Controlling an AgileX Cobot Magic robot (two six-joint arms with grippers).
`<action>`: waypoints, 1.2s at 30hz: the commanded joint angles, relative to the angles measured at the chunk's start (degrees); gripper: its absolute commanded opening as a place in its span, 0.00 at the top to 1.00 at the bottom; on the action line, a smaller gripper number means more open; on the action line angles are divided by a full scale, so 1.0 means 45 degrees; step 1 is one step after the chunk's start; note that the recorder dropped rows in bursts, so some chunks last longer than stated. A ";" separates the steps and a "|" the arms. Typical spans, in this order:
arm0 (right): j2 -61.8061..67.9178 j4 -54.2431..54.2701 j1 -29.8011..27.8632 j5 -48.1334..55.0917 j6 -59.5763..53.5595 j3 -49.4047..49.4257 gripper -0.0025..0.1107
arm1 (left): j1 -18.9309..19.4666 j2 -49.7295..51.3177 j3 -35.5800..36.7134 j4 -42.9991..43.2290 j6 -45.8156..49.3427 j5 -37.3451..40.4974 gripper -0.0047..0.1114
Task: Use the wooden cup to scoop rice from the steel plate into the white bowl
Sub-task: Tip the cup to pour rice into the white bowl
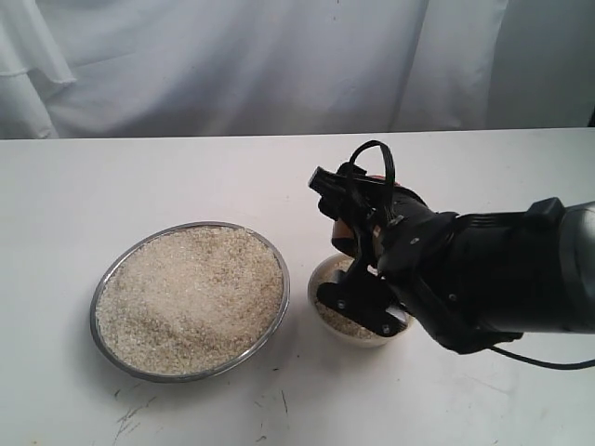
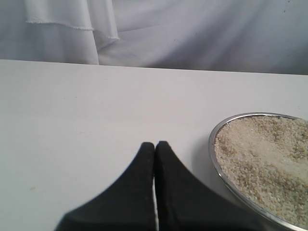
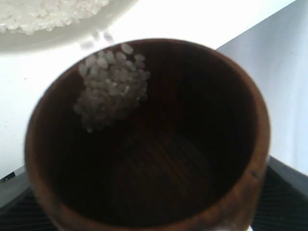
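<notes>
The steel plate (image 1: 97, 307) lies left of centre, heaped with rice (image 1: 191, 297). Right beside it stands the white bowl (image 1: 358, 340), holding some rice (image 1: 346, 325). My right gripper (image 1: 351, 243) grips the wooden cup (image 1: 342, 234), which is tipped over the bowl. In the right wrist view the cup (image 3: 144, 139) is almost empty. A small clump of grains (image 3: 111, 86) slides over its lip toward the bowl (image 3: 57, 41). My left gripper (image 2: 155, 145) is shut with nothing in it, hovering over bare table beside the plate's rim (image 2: 214, 144).
A white tabletop (image 1: 446, 177) spreads around both vessels, with a white curtain (image 1: 279, 65) hanging behind its far edge. My bulky black right arm (image 1: 502, 274) hangs over the table's right side. A few scuff marks (image 1: 130, 413) show near the front edge.
</notes>
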 commanded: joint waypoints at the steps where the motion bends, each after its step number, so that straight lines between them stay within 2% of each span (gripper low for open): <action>1: -0.0108 -0.0138 0.0320 0.0643 -0.0526 0.0029 0.98 | -0.0037 -0.0053 0.0062 0.0006 0.0002 -0.0083 0.96; 27: -0.0108 -0.0138 0.0915 0.1632 -0.2745 0.0029 0.98 | -0.0037 -0.0053 0.0062 0.0006 0.0002 -0.0083 0.96; 30: -0.0307 -0.0138 0.0600 0.1017 -0.1044 0.0029 0.98 | -0.0037 -0.0053 0.0062 0.0006 0.0002 -0.0083 0.96; 36: -0.1328 -0.0138 -0.1274 -0.2906 0.7368 -0.0445 0.98 | -0.0037 -0.0053 0.0062 0.0006 0.0002 -0.0083 0.96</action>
